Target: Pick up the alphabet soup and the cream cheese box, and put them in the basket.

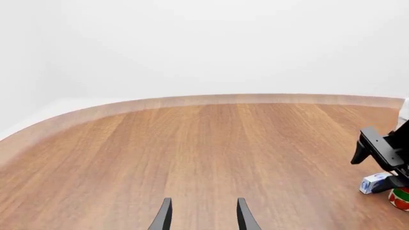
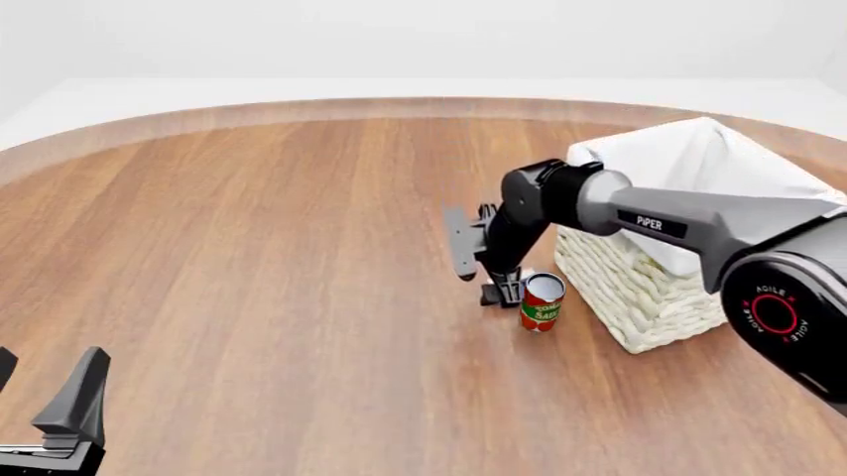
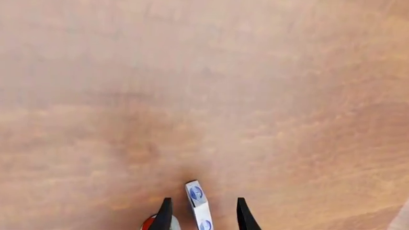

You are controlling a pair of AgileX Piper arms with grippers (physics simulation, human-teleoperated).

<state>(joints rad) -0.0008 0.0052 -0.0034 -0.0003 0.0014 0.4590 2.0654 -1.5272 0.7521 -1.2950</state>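
The cream cheese box (image 3: pixel 198 205), white with blue marks, lies on the table between the fingers of my right gripper (image 3: pixel 203 200). The jaws are open, with gaps on both sides of the box. In the left wrist view the same box (image 1: pixel 374 183) shows under the right gripper (image 1: pixel 383 165). The basket (image 2: pixel 622 288) stands just right of the right gripper (image 2: pixel 505 293), its white liner folded over the rim. My left gripper (image 2: pixel 47 375) hovers open and holds nothing at the near left corner, far from everything. The alphabet soup is out of view.
A red-and-green labelled can (image 2: pixel 541 301) stands upright right beside the right gripper, between it and the basket, and shows at the edge of the left wrist view (image 1: pixel 401 199). The wooden table (image 2: pixel 265 248) has a curved far edge.
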